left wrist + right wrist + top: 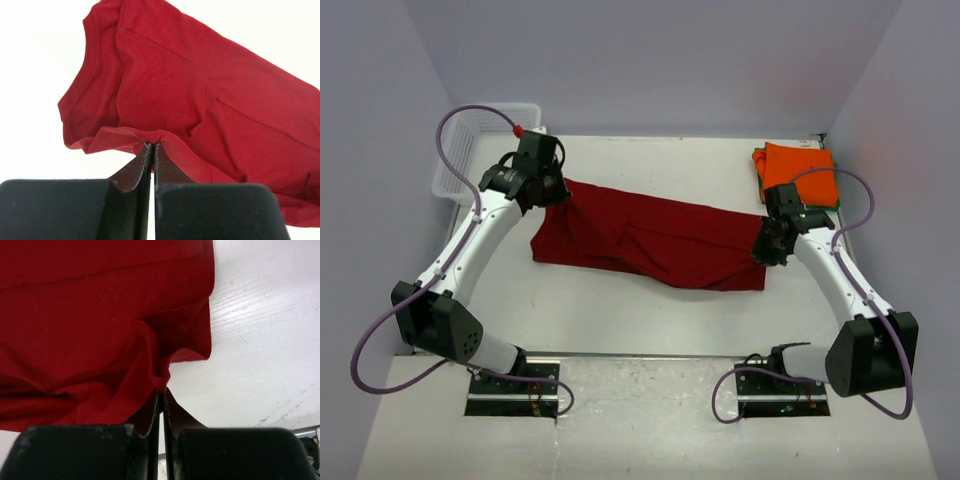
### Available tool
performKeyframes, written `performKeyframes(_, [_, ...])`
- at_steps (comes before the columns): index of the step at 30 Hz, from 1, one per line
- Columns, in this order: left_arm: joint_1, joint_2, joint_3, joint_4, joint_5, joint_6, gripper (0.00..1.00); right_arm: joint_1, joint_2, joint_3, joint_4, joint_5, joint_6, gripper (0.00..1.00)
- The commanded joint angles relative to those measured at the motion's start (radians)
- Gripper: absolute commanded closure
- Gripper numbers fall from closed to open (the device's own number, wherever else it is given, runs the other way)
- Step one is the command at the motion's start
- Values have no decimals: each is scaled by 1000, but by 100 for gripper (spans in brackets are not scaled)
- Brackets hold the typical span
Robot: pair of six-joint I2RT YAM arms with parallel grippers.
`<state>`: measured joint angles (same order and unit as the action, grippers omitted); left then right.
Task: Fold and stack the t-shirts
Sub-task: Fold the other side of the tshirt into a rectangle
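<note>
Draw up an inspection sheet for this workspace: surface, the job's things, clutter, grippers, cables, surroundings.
Surface: white table, bare in front of the shirt.
Job's things: dark red t-shirt stretched across the middle, unfolded, held at both ends; orange t-shirt folded at the far right corner.
Clutter: white mesh basket at the far left corner; contents cannot be told.
Grippers: left gripper shut on a pinch of the dark red t-shirt's edge; right gripper shut on its opposite end.
Cables: left purple cable looping above the left arm; right purple cable arching over the right arm.
Surroundings: plain pale walls on three sides.
</note>
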<state>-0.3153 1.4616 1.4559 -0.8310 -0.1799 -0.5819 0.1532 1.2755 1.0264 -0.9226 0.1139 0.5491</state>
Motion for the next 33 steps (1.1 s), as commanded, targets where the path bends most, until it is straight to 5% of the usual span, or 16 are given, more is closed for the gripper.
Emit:
performKeyframes(1, [19, 29, 53, 41, -7, 45, 100, -38, 25, 31, 47, 13, -24, 100])
performKeyframes(33, [91, 413, 363, 23, 14, 126, 100, -130, 344, 195, 85, 9, -66, 100])
